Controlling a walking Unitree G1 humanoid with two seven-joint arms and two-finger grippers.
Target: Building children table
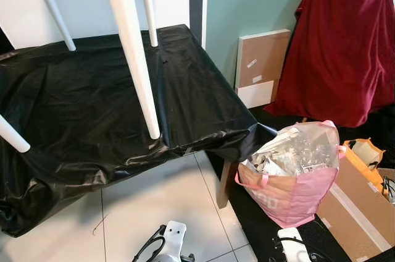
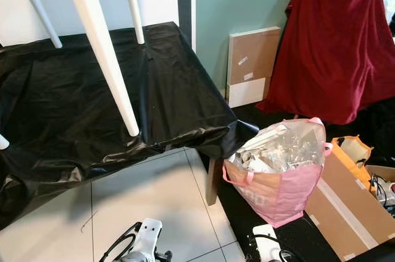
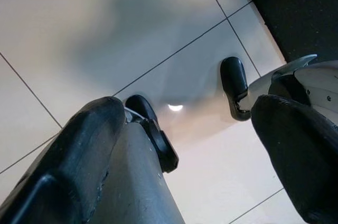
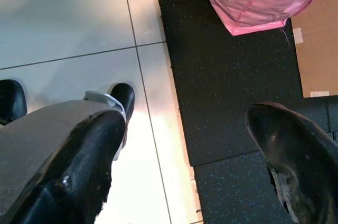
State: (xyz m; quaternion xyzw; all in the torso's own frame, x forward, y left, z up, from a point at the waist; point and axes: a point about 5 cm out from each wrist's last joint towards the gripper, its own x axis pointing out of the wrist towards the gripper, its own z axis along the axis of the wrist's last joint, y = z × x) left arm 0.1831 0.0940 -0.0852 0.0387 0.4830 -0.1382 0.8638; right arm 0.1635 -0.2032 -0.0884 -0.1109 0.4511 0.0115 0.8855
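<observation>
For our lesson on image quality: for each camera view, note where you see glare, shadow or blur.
Left eye view: sharp; window light sheens on the black plastic sheet; the white table leg is crisp. Left wrist view: a small glare spot on the floor tiles; the left gripper, open, is blurred by closeness. Right wrist view: a bright patch on the tile edge; the right gripper, open, is soft-edged.

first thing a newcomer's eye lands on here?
Probably the white table legs standing on a low surface draped in black plastic sheet, upper left. Next, the pink bag stuffed with packaging on the dark mat to the right, with a red cloth draped behind it. Both grippers hang open over the floor.
</observation>
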